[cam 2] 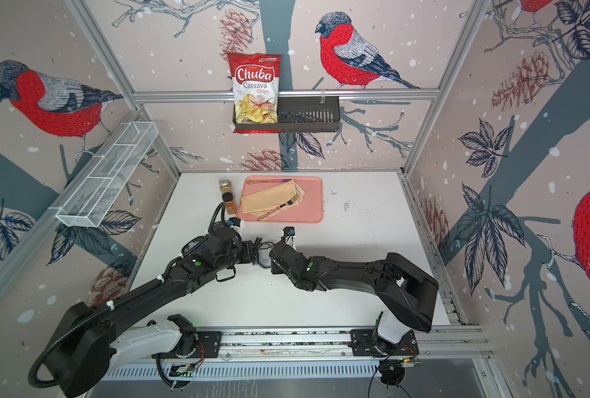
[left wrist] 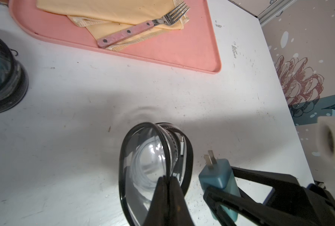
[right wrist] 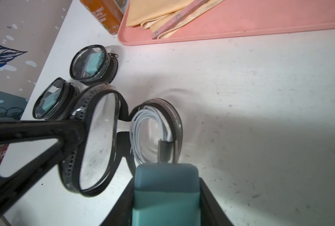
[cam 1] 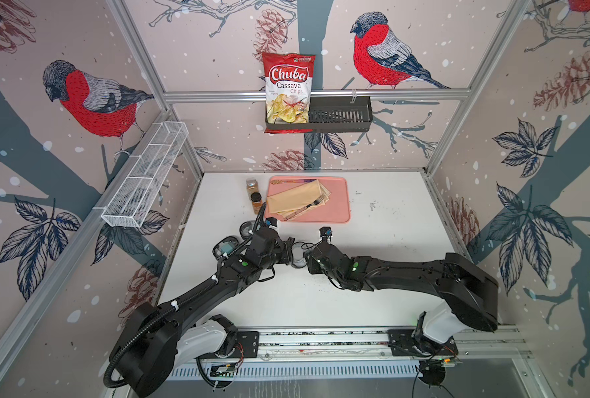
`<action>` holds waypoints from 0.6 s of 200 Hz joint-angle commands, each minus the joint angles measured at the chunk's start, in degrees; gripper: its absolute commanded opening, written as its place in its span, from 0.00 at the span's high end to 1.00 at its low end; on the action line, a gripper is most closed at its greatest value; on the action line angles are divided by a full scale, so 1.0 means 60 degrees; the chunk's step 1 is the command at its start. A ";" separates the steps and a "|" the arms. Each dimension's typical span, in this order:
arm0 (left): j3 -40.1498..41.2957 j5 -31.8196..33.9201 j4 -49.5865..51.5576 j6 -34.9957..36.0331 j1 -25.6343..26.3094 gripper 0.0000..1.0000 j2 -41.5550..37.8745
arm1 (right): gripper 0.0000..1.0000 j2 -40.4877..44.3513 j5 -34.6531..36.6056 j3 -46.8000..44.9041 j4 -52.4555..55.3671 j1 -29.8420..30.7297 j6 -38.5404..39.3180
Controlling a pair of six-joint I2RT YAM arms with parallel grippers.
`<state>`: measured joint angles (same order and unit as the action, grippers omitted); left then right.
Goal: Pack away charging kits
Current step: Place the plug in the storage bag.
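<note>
An open black oval case (right wrist: 175,117) lies mid-table with a coiled white cable (right wrist: 143,125) inside. My left gripper (left wrist: 167,177) is shut on the rim of its raised clear lid (right wrist: 98,140), holding the lid upright. My right gripper (right wrist: 165,195) is shut on a teal plug adapter (right wrist: 165,184), prongs toward the case and just short of its opening. In both top views the two grippers meet over this case (cam 1: 298,256) (cam 2: 264,256). Two closed cases (right wrist: 92,62) (right wrist: 51,99), each with a teal adapter inside, sit beyond the lid.
A pink tray (cam 1: 338,203) with a yellow cloth (cam 1: 297,200) and a fork (left wrist: 143,27) lies behind the case. Two brown spice jars (cam 1: 254,193) stand at its left. A chips bag (cam 1: 288,89) in a black basket and a white wire basket (cam 1: 145,175) hang on the walls.
</note>
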<state>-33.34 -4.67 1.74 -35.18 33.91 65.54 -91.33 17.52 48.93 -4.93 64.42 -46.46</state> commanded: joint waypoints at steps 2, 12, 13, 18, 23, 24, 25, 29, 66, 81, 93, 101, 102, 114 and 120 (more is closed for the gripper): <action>-0.0010 -0.0415 -0.0812 -0.0013 0.0001 1.00 0.0174 | 0.79 -0.0124 -0.0180 0.0140 -0.0685 0.0044 0.0130; -0.0009 -0.0481 -0.0908 -0.0003 0.0001 1.00 0.0286 | 0.79 -0.0300 -0.0079 0.0261 -0.0702 0.0056 0.0204; -0.0002 -0.0503 -0.0928 -0.0007 -0.0006 1.00 0.0292 | 0.79 -0.0317 -0.0064 0.0272 -0.0702 0.0050 0.0209; 0.0006 -0.0576 -0.0978 -0.0008 0.0002 1.00 0.0356 | 0.79 -0.0410 -0.0022 0.0345 -0.0678 0.0027 0.0213; -0.0007 -0.0635 -0.1006 0.0002 0.0001 1.00 0.0428 | 0.79 -0.0522 -0.0030 0.0410 -0.0666 -0.0019 0.0201; -0.0008 -0.0646 -0.1014 0.0003 0.0002 1.00 0.0443 | 0.79 -0.0546 -0.0040 0.0413 -0.0662 -0.0017 0.0200; -0.0009 -0.0667 -0.1025 0.0003 0.0002 1.00 0.0451 | 0.79 -0.0565 -0.0051 0.0428 -0.0667 -0.0030 0.0199; -0.0025 -0.0713 -0.1034 0.0002 -0.0005 1.00 0.0504 | 0.79 -0.0642 -0.0107 0.0451 -0.0680 -0.0073 0.0199; -0.0069 -0.0848 -0.1085 -0.0060 0.0001 1.00 0.0669 | 0.80 -0.1260 -0.0515 0.0520 -0.0973 -0.0408 0.0090; -0.0073 -0.0837 -0.1068 -0.0074 0.0002 1.00 0.0659 | 0.80 -0.1463 -0.0614 0.0541 -0.1053 -0.0490 0.0082; -0.0088 -0.0831 -0.1065 -0.0071 0.0002 1.00 0.0684 | 0.80 -0.1610 -0.0698 0.0594 -0.1068 -0.0553 0.0082; -0.0118 -0.0823 -0.1049 -0.0075 -0.0001 1.00 0.0715 | 0.80 -0.1701 -0.0747 0.0644 -0.1068 -0.0564 0.0096; -0.0122 -0.0828 -0.1050 -0.0080 0.0001 1.00 0.0726 | 0.80 -0.1706 -0.0749 0.0654 -0.1068 -0.0575 0.0096; -0.0154 -0.0830 -0.1006 -0.0069 0.0002 1.00 0.0786 | 0.80 -0.1814 -0.0781 0.0730 -0.1054 -0.0576 0.0110; -0.0180 -0.0833 -0.0971 -0.0080 -0.0005 1.00 0.0826 | 0.80 -0.1855 -0.0781 0.0764 -0.1039 -0.0577 0.0122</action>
<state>-33.65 -9.08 -0.99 -35.57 33.95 69.95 -101.62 13.56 52.58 -9.82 61.08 -46.41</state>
